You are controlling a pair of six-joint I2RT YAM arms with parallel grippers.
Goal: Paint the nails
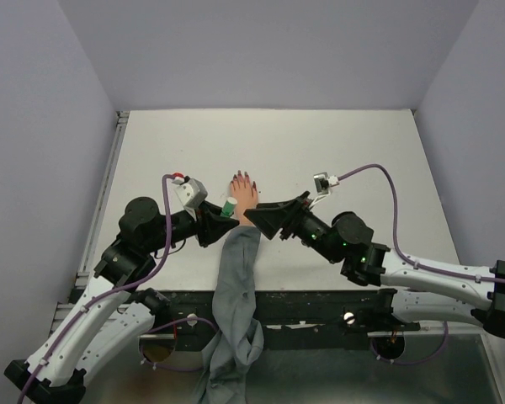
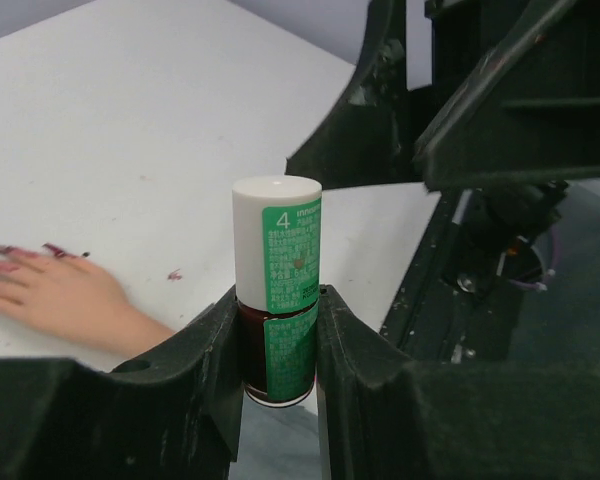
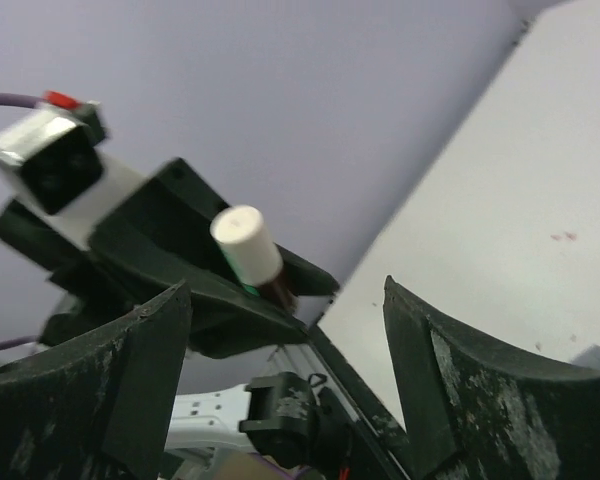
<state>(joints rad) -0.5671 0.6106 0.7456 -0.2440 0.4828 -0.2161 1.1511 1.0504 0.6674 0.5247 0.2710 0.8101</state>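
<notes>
A small peach mannequin hand lies palm down on the white table, its grey sleeve hanging over the near edge. Its nails are dark red-purple; they also show in the left wrist view. My left gripper is shut on a small nail polish bottle with a white cap and green label, held just left of the wrist. My right gripper is open and empty, its fingers pointing at the bottle from the right, above the sleeve.
The table's black near edge runs under both arms. A few small polish specks mark the table near the hand. Pale lavender-grey walls enclose the table on three sides.
</notes>
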